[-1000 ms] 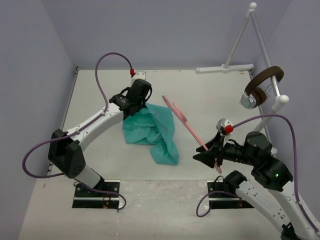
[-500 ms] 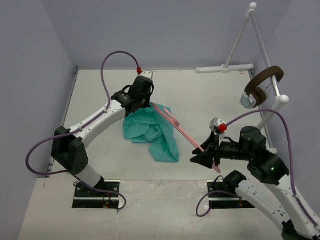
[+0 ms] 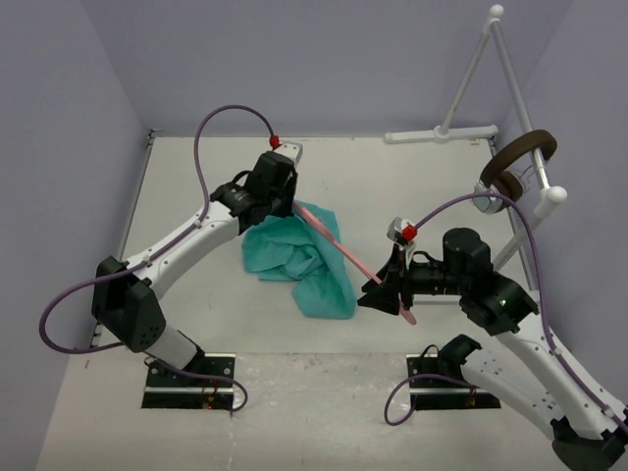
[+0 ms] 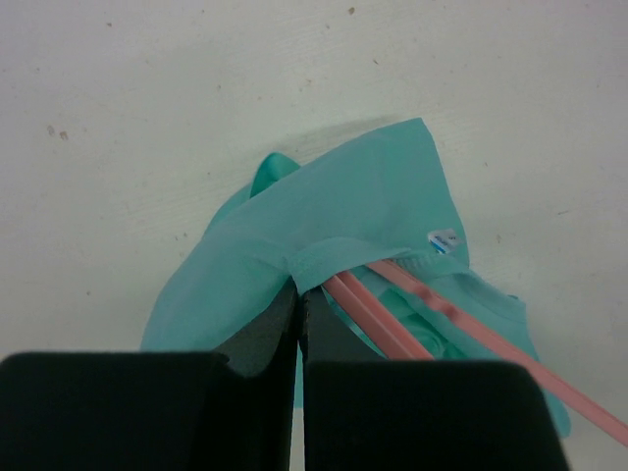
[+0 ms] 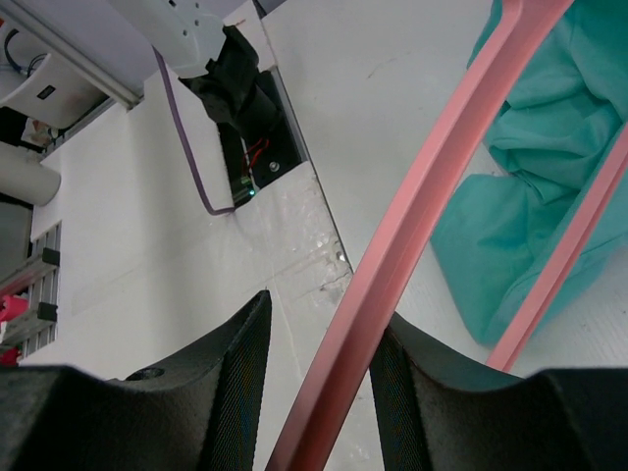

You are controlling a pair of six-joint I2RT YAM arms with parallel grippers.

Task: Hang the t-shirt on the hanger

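Observation:
The teal t-shirt (image 3: pixel 299 260) lies crumpled on the table's middle. My left gripper (image 3: pixel 278 199) is shut on its top edge and holds it raised; in the left wrist view the fingertips (image 4: pixel 294 294) pinch the hem of the t-shirt (image 4: pixel 343 206). The pink hanger (image 3: pixel 343 250) runs slantwise from the shirt to my right gripper (image 3: pixel 390 289), which is shut on its near bar. Its far end goes under the lifted cloth, shown as pink bars (image 4: pixel 388 324). In the right wrist view the hanger bar (image 5: pixel 432 186) passes between my fingers (image 5: pixel 412 373), with the t-shirt (image 5: pixel 549 147) beyond.
A white tubular rack (image 3: pixel 471 78) stands at the back right, with brown headphones (image 3: pixel 515 162) hung on its near arm. Walls close in the left, back and right sides. The arm bases sit at the near edge (image 3: pixel 191 378).
My right gripper has moved left with the hanger, pushing its far end into the shirt's raised opening. My left gripper has shifted slightly, still holding the shirt's edge.

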